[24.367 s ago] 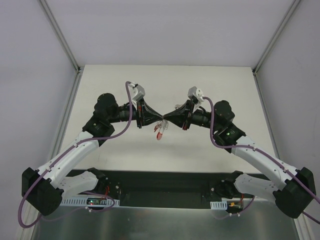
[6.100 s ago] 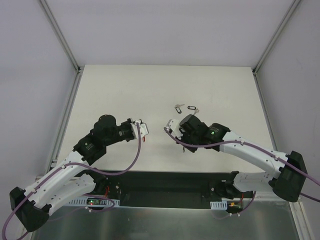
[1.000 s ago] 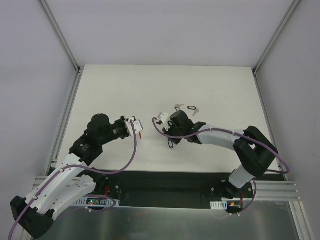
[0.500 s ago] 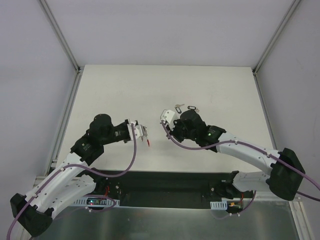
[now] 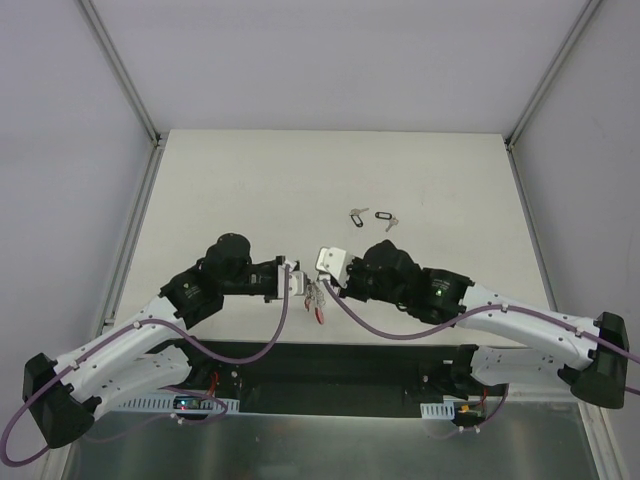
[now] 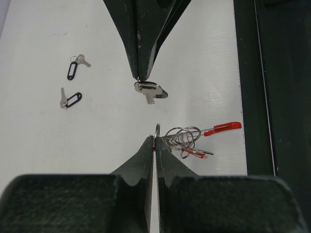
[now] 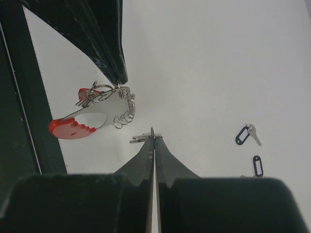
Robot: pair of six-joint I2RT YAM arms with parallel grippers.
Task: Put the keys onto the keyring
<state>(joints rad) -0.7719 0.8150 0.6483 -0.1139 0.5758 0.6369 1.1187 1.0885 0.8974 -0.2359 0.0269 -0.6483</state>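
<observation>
1. Keyring (image 7: 65, 128), light, dangling, clamped at its wire edge in left pincer (image 6: 155, 140).
2. Key (image 6: 148, 89), tiny, slippery, nipped in right pincer (image 7: 153, 138) just beyond keyring; head likely grips best.
3. Two tagged keys (image 6: 73, 99): table (image 6: 48, 141), well beyond keyring.

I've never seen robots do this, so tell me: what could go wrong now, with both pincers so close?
The right pincer holds its key only at the very fingertips, so it might slip or twist before threading. The keyring dangles from the left pincer tips and could swing, making the key miss the ring.
</observation>
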